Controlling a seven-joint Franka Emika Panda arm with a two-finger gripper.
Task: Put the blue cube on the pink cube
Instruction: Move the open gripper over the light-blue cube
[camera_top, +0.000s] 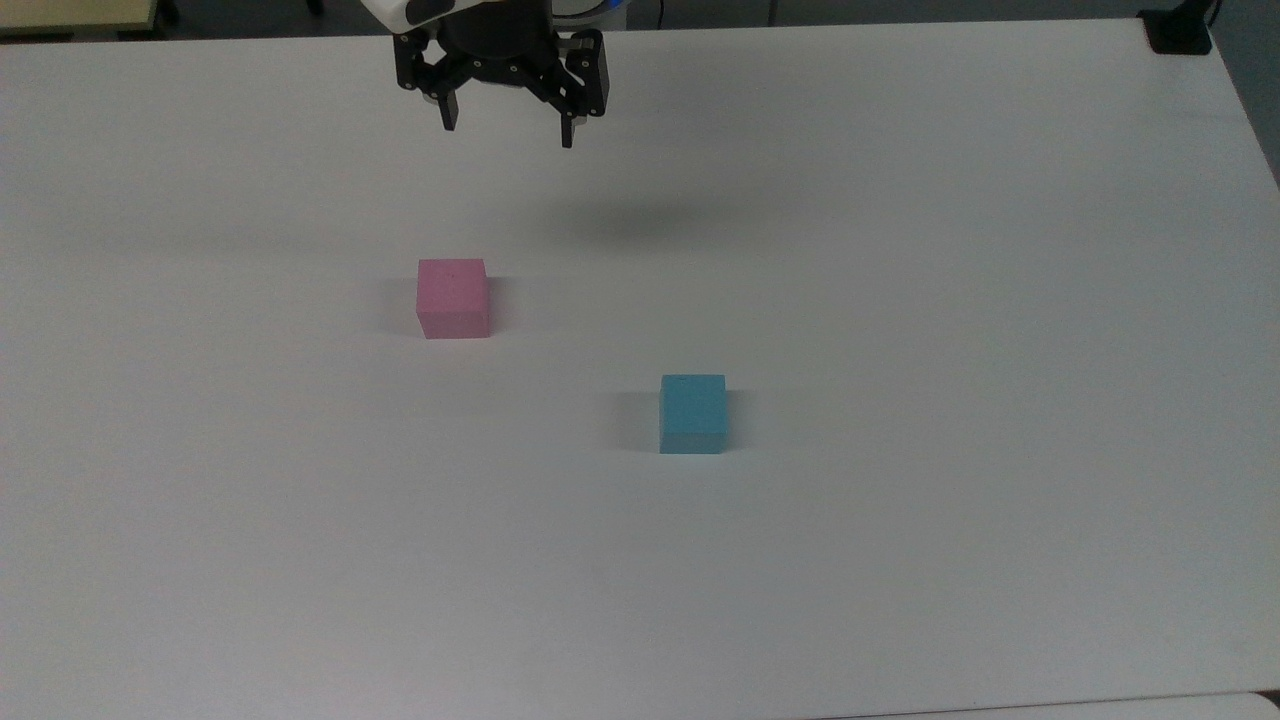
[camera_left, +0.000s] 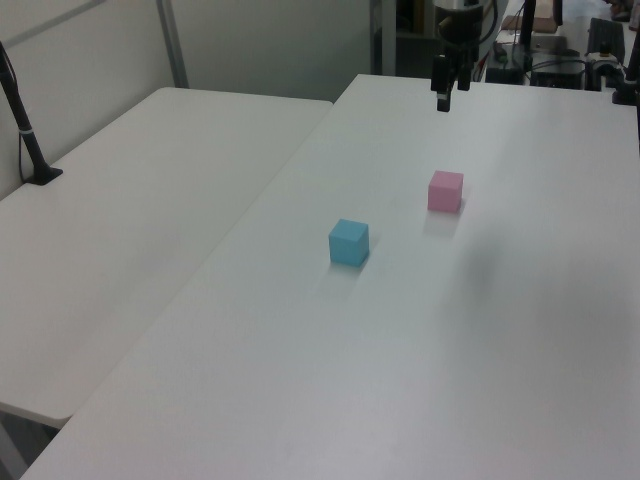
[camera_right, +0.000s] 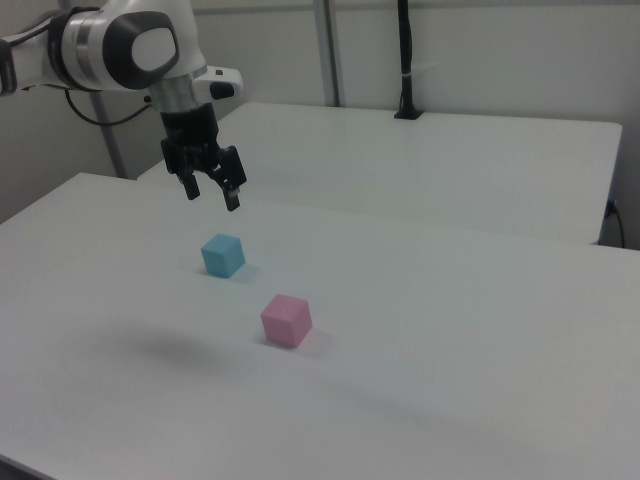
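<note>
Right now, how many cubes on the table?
2. The pink cube sits toward the top view's left; the blue cube is apart from it, lower and to the top view's right. None stacked.

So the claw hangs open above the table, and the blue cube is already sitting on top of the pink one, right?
Not quite. The claw does hang open, but the blue cube rests on the table, apart from the pink cube. The top view shows this.

Blue cube (camera_top: 692, 412) plain matte cyan, no markings. Pink cube (camera_top: 454, 297) plain pastel pink, side faces slightly darker. Table (camera_top: 900, 550) white, unpatterned, with soft grey shadows. Gripper (camera_top: 507, 133) black; arm (camera_right: 120, 45) behind it white with dark grey joint caps.
</note>
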